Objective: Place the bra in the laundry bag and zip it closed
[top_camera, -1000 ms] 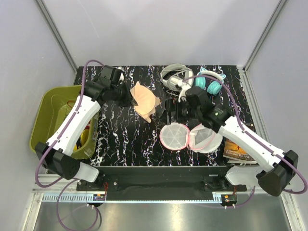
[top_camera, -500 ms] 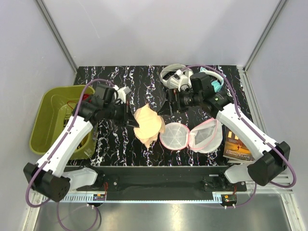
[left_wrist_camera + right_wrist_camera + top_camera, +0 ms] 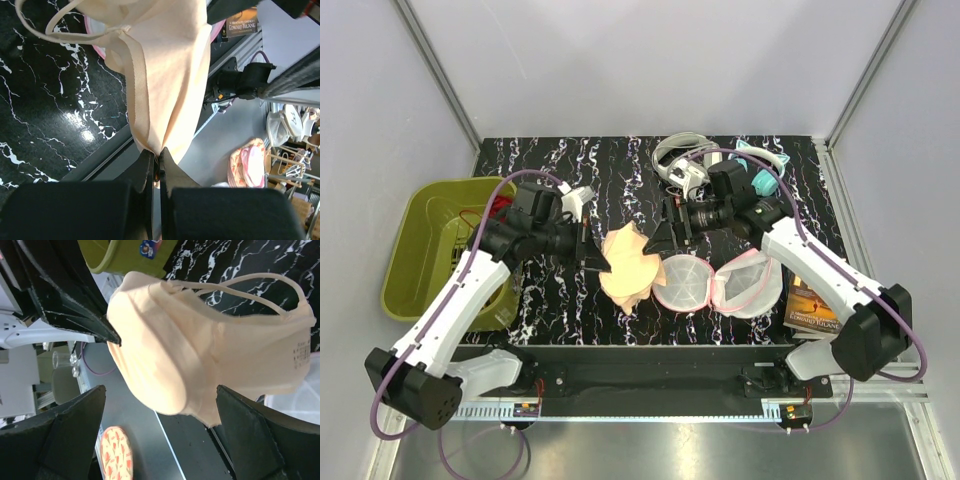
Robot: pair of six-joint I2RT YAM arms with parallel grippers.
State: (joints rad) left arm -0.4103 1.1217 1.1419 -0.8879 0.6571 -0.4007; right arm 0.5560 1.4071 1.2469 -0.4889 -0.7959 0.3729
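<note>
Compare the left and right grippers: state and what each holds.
The left gripper is shut, pinching the bra at its edge; the right gripper is wide open and holds nothing. The left one sits left of the bra, the right one on its right. Both point at the bra.

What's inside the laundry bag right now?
Nothing visible: both open halves of the laundry bag show bare white mesh. The bra, pinched in the left gripper, covers the bag's left rim.
</note>
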